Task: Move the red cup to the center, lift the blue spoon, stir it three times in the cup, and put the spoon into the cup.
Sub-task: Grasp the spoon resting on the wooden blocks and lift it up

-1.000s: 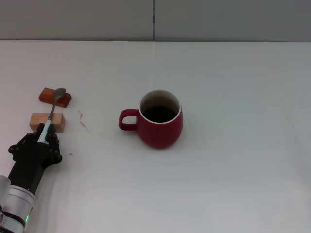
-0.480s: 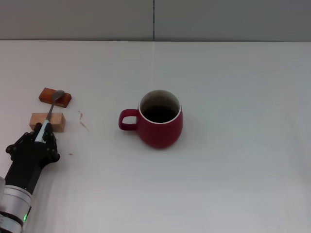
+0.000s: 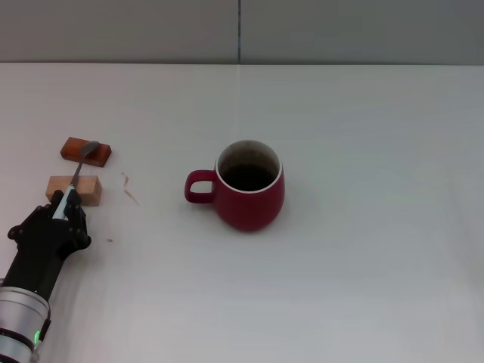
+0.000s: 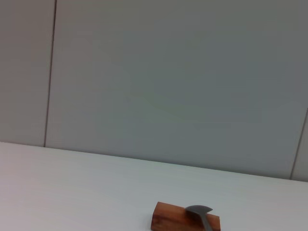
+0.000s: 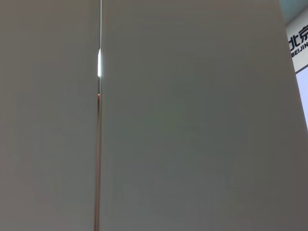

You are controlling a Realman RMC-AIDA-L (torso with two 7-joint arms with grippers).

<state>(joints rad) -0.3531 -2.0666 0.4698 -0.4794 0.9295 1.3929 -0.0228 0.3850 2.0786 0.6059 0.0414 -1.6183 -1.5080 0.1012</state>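
While my left gripper point(image 3: 66, 210) sits low at the left edge of the white table point(image 3: 363, 227), its black fingers are closed around the pale handle end of the blue spoon point(image 3: 78, 176). From my head view the spoon runs away from me out of the grip, its grey stem crossing the light wooden block point(image 3: 73, 190) and its bowl resting on the reddish-brown wooden block point(image 3: 85, 149) farther back. My left wrist view shows that same reddish-brown block point(image 4: 185, 222) with the spoon's grey bowl point(image 4: 199, 210) lying on its top, the grey wall panels point(image 4: 168, 82) rising behind it.

Off to the right of the blocks, well apart from my gripper, the red cup point(image 3: 247, 184) stands upright near the middle of the table. Its loop handle points left, toward the spoon's side, and its inside looks dark under the thin pale rim. Between the blocks and the cup I see a small reddish squiggle point(image 3: 130, 188) on the tabletop, just beside the light block, and a tiny speck point(image 3: 110, 240) of the same colour nearer to me. Neither one rises off the surface, and only bare white tabletop lies between the spoon and the cup's handle.

My right gripper shows nowhere in the head view, and its wrist camera sees mostly grey wall panels with a narrow vertical seam point(image 5: 98, 120).
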